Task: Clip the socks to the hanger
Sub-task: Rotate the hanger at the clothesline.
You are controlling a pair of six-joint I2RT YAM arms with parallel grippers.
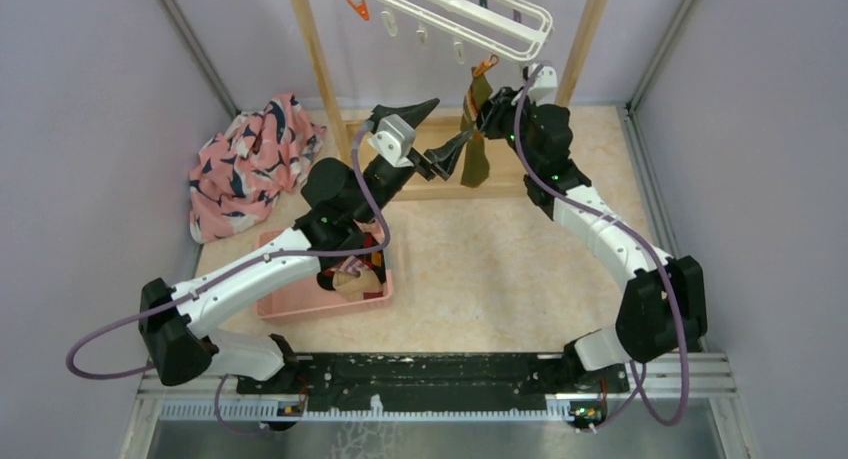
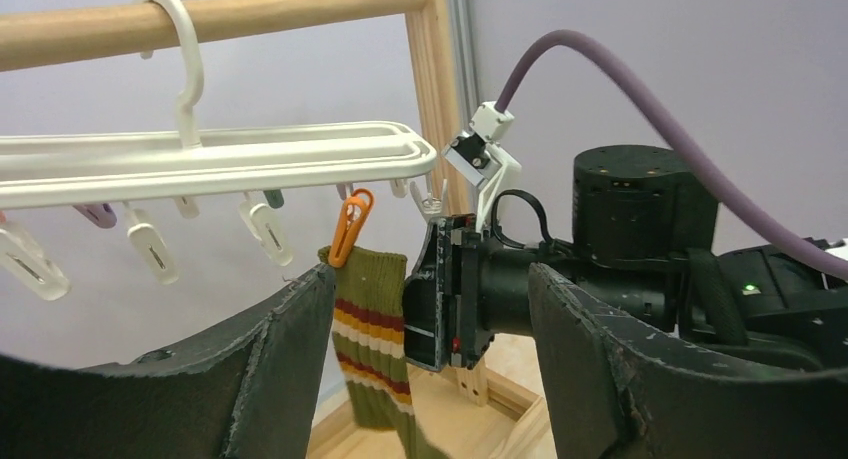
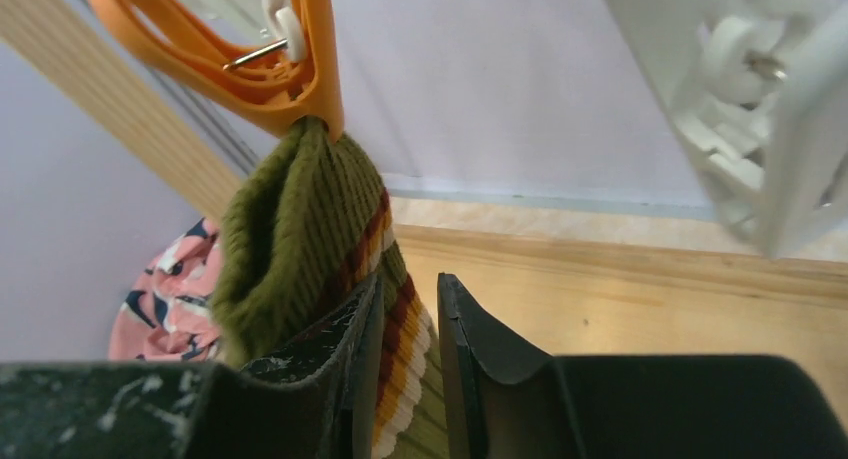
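Hanging from the orange clip (image 3: 250,49) at one end of the hanger (image 2: 200,159), the olive striped sock (image 3: 290,239) dangles below it. My left tool (image 1: 445,129) gapes empty beside the sock. My right tool (image 3: 410,284) stands narrowly parted around its striped edge; whether it is pinching, I cannot tell.

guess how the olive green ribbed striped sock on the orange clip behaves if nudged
The olive-green ribbed sock is likely floppy: it folds and drapes below the orange clip. Probably light, since one small clip carries it. Hung from one point, it would likely swing rather than resist.
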